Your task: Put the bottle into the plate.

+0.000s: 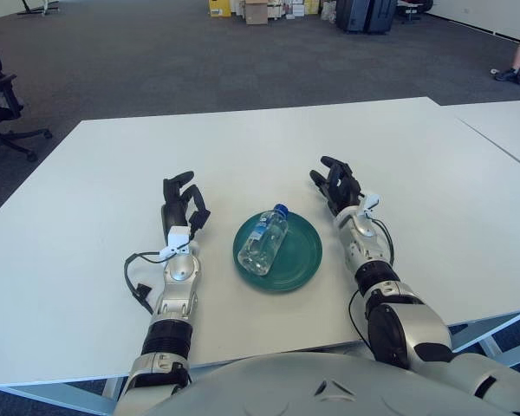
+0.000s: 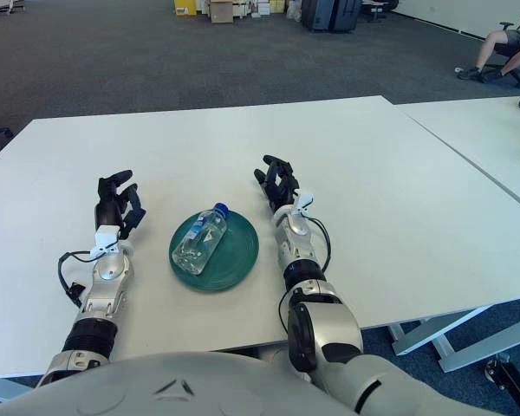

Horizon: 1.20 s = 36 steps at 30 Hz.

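1. The white table [image 1: 269,139] is bare across its whole far half, so a hand could sweep there freely.
2. Mid-table, the green plate [image 1: 302,260] carries the lying bottle [image 1: 266,241].
3. The left hand [image 1: 180,201] flanks the plate's left, the right hand [image 1: 336,185] its right; narrow bare strips separate each from the rim.

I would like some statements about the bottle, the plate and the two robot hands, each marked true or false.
1. The bottle lies on its side in the green plate. True.
2. The bottle has a red cap. False: the cap is blue.
3. The right robot hand grips the bottle. False: it holds nothing and shows right of the plate, fingers relaxed.
4. The left robot hand shows left of the plate, apart from it. True.
5. The plate sits on a white table. True.
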Available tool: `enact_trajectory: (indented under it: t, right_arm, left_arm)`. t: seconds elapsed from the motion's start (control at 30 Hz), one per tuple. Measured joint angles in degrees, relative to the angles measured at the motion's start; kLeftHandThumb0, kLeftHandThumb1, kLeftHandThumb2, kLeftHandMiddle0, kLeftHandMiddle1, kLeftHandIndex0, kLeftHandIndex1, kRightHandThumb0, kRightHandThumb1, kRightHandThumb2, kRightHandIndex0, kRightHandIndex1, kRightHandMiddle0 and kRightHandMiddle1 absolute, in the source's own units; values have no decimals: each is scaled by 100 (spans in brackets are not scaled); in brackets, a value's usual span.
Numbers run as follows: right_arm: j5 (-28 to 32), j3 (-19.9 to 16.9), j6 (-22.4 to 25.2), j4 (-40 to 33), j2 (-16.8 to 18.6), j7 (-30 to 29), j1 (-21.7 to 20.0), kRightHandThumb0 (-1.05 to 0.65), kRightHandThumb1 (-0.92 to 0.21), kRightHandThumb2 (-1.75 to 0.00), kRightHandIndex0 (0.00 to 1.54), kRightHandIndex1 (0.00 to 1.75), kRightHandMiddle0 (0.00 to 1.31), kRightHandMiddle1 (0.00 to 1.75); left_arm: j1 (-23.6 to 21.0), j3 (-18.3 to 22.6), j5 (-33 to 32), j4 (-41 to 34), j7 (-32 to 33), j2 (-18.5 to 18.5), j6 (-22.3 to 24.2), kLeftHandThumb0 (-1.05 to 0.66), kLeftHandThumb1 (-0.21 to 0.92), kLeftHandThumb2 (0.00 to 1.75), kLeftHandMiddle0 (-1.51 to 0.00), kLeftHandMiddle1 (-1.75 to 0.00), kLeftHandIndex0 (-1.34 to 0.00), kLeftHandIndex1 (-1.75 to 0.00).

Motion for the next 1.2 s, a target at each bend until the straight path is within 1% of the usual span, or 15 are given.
enact_trajectory:
  t: [0.2, 0.33, 0.5, 0.57, 0.67, 0.87, 0.97, 1.03, 1.2]
  right_arm:
    - [-142, 56, -15, -231, 10, -5, 236, -47, -77, -84, 49, 29, 31, 118]
    - [-368, 167, -155, -342, 5, -64, 382, -41, -71, -91, 47, 33, 34, 116]
    - [-705, 315, -345, -318, -36, -204, 460, -40, -70, -94, 45, 35, 33, 115]
    - [-797, 349, -453, -225, -88, -216, 463, -40, -72, -92, 44, 36, 31, 114]
    - [-979, 432, -709, -25, -202, -205, 469, -45, -78, -85, 40, 37, 24, 110]
    - [-1305, 575, -1177, 265, -430, -235, 481, -53, -88, -71, 35, 37, 16, 107]
    - [-1513, 672, -1388, 327, -549, -344, 522, -56, -91, -67, 33, 36, 11, 106]
    - [-1659, 750, -1530, 340, -626, -418, 576, -58, -91, -65, 33, 36, 10, 106]
    - [-1933, 932, -1760, 338, -742, -600, 652, -67, -92, -64, 31, 35, 5, 105]
  left_arm:
    - [0, 1, 3, 7, -5, 14, 0, -61, 92, 81, -46, -46, -23, -109]
    - [0, 0, 3, 7, -15, 18, 0, -62, 92, 82, -47, -46, -22, -109]
    - [0, 1, 1, 9, -42, 35, 0, -62, 92, 82, -46, -46, -22, -109]
    - [0, 0, 3, 11, -56, 47, 0, -63, 92, 82, -46, -46, -22, -109]
    - [0, 2, 4, 11, -63, 60, 0, -62, 92, 82, -46, -46, -22, -109]
    - [0, 26, 3, 11, -64, 105, 0, -62, 92, 82, -46, -46, -21, -110]
    - [0, 30, 1, 11, -69, 105, 1, -62, 92, 82, -46, -47, -22, -110]
    - [0, 31, 0, 10, -72, 104, 1, -62, 92, 82, -47, -47, -22, -110]
    - [0, 28, 1, 9, -84, 104, 1, -61, 92, 83, -47, -47, -22, -110]
